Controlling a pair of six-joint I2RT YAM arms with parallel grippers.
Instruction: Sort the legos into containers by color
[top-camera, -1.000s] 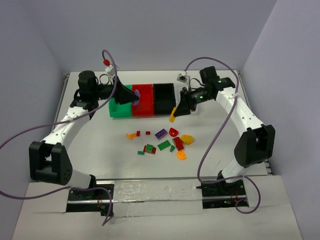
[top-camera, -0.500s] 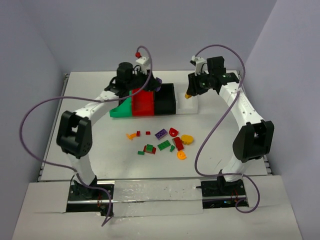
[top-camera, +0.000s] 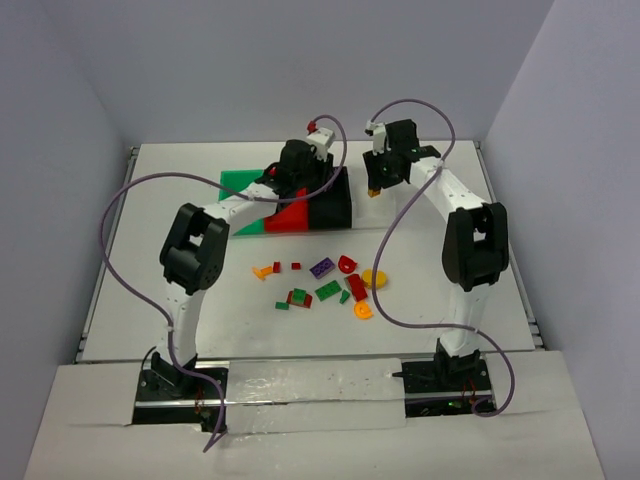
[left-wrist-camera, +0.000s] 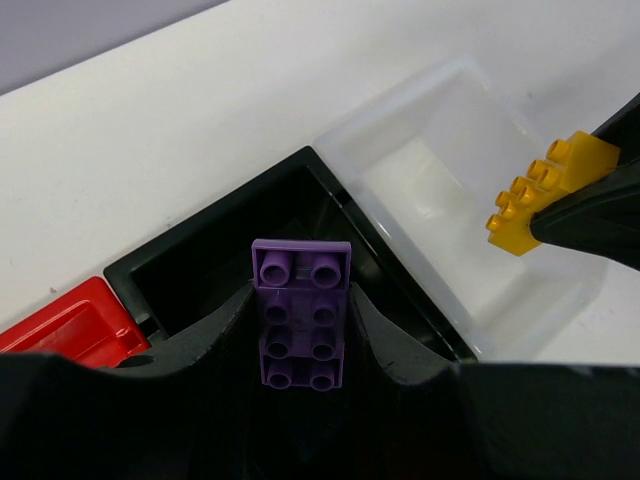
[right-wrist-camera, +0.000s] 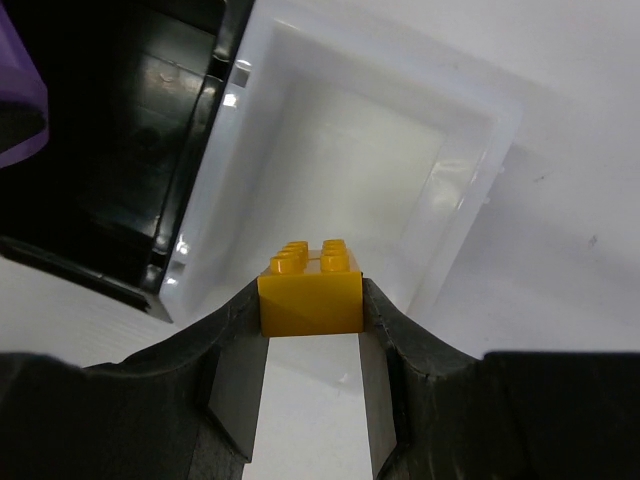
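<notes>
Purple plate (left-wrist-camera: 300, 325) clamped in the left hand (left-wrist-camera: 300, 303) over the black bin (left-wrist-camera: 195, 268). Right hand (right-wrist-camera: 311, 303) pinches a yellow brick (right-wrist-camera: 309, 292) — above the clear bin (right-wrist-camera: 482, 112).

No writing, label, brand, number or sign can be read anywhere in these views.

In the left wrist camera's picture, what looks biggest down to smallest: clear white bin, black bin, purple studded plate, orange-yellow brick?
Largest: clear white plastic bin and black plastic bin, about alike; the black is partly hidden.
Then: purple studded plate, nearest the camera.
Last: orange-yellow brick, only slightly smaller, so unsure.
</notes>
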